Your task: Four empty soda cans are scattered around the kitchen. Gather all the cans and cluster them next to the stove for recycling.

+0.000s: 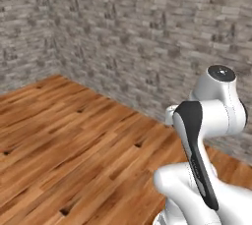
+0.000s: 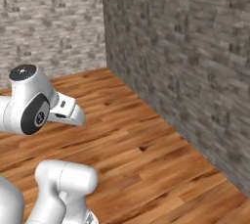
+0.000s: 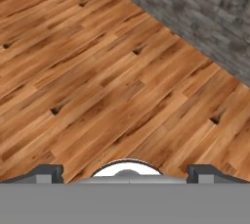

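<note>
Folded close to our base cameras, the white arm [image 1: 206, 135] faces bare wooden floor [image 1: 74, 135] running to a grey brick wall [image 1: 147, 37] from 12 to 3 o'clock. Our jaws [image 3: 125, 171] stand wide apart, holding nothing. No soda cans or stove here. We judge empty cans light, slick, easily dented: best gripped mid-body.

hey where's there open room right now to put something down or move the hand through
The wooden floor is bare all the way from the arm to the grey stone walls and into their corner. The open gripper hangs over bare planks. The only tight spot is beside the robot's own arm.
</note>
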Robot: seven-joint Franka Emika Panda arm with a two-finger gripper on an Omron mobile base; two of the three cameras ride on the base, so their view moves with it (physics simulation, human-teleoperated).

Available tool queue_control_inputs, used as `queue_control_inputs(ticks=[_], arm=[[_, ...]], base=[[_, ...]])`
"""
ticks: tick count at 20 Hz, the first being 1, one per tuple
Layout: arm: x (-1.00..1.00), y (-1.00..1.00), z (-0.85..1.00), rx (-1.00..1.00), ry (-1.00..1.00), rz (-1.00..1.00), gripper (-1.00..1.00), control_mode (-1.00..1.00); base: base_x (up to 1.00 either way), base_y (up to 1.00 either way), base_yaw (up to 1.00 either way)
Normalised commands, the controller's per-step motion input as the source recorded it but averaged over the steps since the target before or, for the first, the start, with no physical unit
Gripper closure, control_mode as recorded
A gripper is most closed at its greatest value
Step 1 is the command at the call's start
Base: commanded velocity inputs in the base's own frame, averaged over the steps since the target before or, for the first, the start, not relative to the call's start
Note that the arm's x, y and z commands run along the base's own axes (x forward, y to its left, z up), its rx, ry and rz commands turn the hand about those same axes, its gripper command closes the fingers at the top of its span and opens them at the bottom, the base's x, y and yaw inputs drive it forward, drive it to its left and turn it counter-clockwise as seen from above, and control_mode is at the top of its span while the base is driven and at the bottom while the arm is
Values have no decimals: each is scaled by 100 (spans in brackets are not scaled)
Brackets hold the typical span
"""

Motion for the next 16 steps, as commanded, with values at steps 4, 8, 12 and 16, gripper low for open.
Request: queue_control_inputs(ticks=[4,8,12,16], arm=[[0,0,0,0,0,0,-100,100],[0,0,0,0,0,0,-100,100],[0,0,0,0,0,0,-100,100],[0,0,0,0,0,0,-100,100]], base=[[23,0,50],[10,0,50],[5,0,50],[9,-15,44]])
